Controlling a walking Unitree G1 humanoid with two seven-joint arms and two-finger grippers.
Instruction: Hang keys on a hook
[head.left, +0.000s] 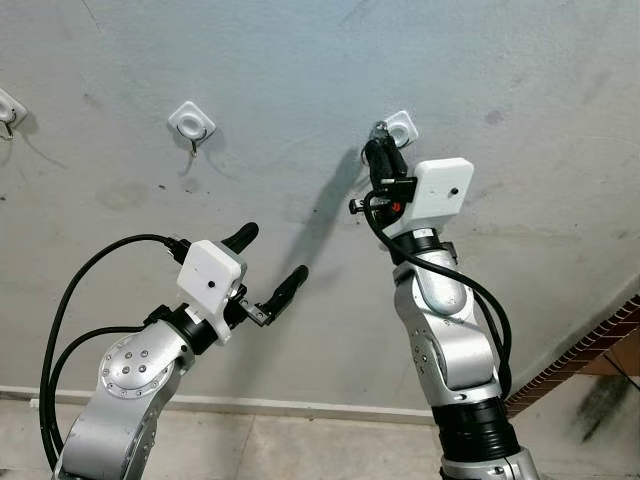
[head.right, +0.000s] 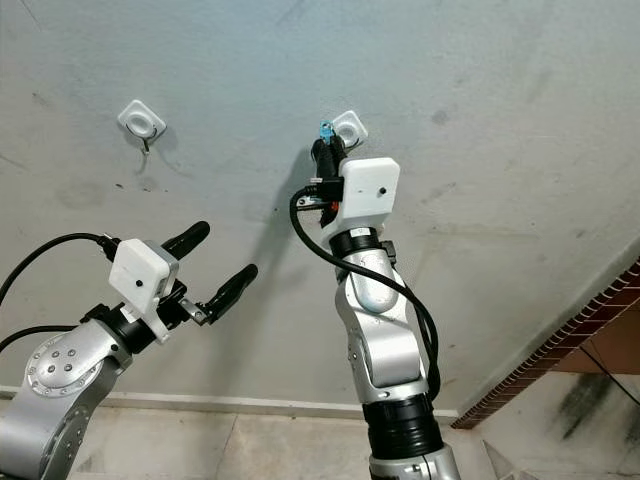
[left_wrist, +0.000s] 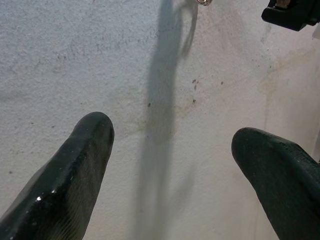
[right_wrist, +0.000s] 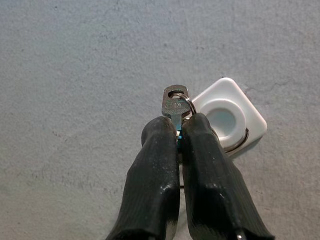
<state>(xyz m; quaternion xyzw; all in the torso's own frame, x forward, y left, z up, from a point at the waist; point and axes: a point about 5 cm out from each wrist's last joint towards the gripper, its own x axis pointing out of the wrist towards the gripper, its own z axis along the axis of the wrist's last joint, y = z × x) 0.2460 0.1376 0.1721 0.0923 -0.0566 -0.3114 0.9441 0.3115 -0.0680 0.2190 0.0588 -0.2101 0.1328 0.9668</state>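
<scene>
Right gripper (right_wrist: 179, 131) pinching keys (right_wrist: 175, 104) against white hook (right_wrist: 227, 116); left gripper (head.left: 270, 263) spread, well below second hook (head.left: 192, 124)

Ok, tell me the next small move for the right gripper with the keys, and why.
Probably ease the right gripper slightly sideways toward the white hook, then lower it. It is shut on the keys, whose ring curves along the hook's base; whether it has caught is unclear. The left gripper hangs open, idle.
</scene>
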